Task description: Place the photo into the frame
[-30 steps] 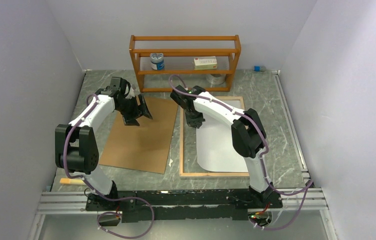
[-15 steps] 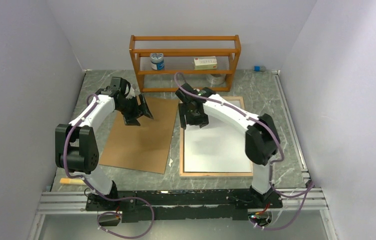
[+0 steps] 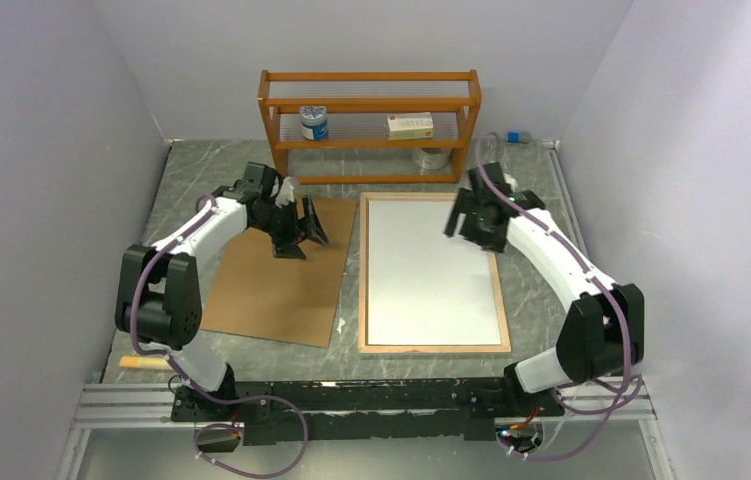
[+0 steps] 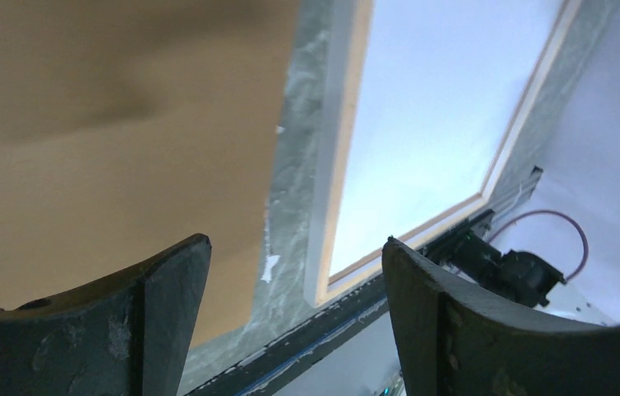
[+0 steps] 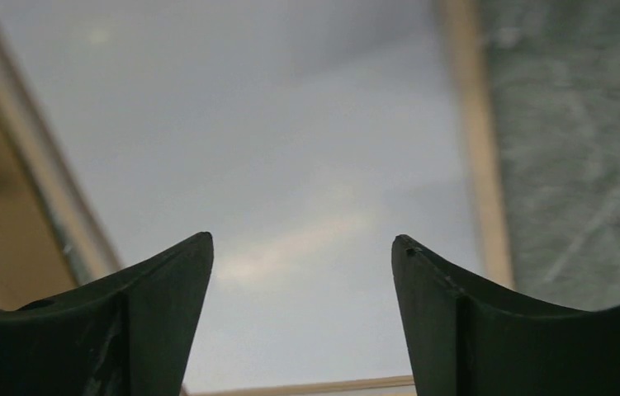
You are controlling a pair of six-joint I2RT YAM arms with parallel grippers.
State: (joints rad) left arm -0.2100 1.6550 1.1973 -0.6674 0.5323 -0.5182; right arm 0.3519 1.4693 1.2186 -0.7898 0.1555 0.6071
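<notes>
Photo (image 3: 431, 270) lies in the frame (image 3: 433, 348) under the gaping, empty right jaws; next, probably, the open, empty left jaws grip the board (image 3: 271, 285) beneath them.

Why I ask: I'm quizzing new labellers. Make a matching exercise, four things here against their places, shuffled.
Things:
1. frame
2. backing board
3. jar
4. left gripper

Places:
a. on the shelf rack
b. hovering over the board's far end
c. flat on the table, right of centre
d. flat on the table, left of the frame

Pairs: 1-c, 2-d, 3-a, 4-b.
</notes>
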